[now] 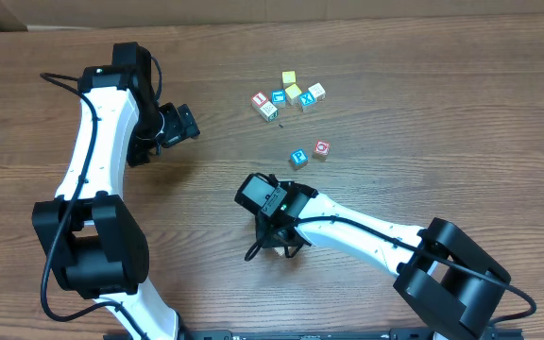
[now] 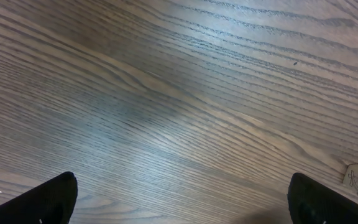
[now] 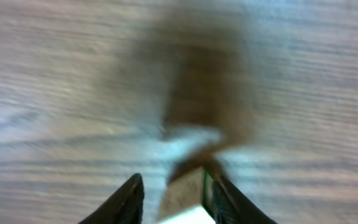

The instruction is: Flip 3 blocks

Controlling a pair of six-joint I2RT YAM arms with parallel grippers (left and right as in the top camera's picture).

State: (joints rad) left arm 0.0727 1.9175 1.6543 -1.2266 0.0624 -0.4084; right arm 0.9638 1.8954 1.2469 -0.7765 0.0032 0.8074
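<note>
**Overhead:** left pincer (image 1: 179, 123) at upper left, right pincer (image 1: 278, 247) at lower centre of the brown wooden desk (image 1: 423, 57). The small teal-lettered wooden cube (image 1: 297, 158) and small red-ring wooden cube (image 1: 321, 148) lie right of centre.

**Left wrist:** pincer spread wide above the desk.

**Right wrist (blurred):** small pale wooden cube (image 3: 185, 199) between the fingers; whether it is clamped cannot be told. Probably light, rigid and smooth: pinch opposite flat faces.

The table (image 2: 179, 93) was matt, grained wood; the blocks (image 1: 297, 159) looked like painted wood; the left arm (image 1: 91, 142) had a smooth white plastic shell.
</note>
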